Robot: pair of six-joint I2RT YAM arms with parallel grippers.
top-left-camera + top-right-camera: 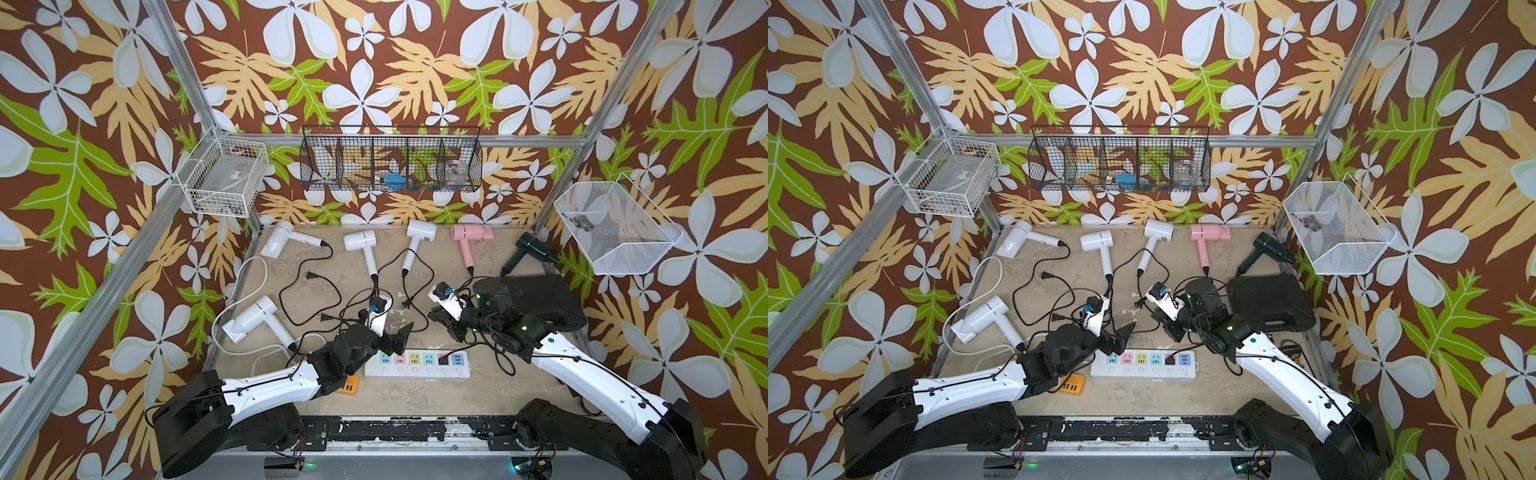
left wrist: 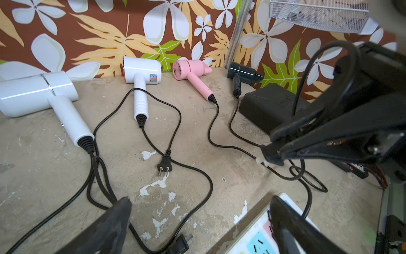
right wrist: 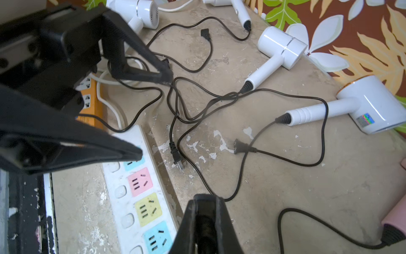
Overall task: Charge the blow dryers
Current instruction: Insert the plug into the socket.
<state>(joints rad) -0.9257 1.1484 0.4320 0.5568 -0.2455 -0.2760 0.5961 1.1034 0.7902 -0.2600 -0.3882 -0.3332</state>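
The left fingers (image 2: 118,215) are spread wide just over one end of the white power strip (image 1: 415,370); one black plug (image 1: 444,360) sits toward the other end. The right fingers (image 3: 222,222) are nearly closed, holding a plug. The blow dryers (image 1: 361,243) lie on the surface (image 1: 415,399): five along the back wall, one white at left.

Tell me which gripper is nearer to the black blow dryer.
Right. The right gripper is forward and left of the black blow dryer, near the middle of the table. The left gripper is farther left, by the white power strip.
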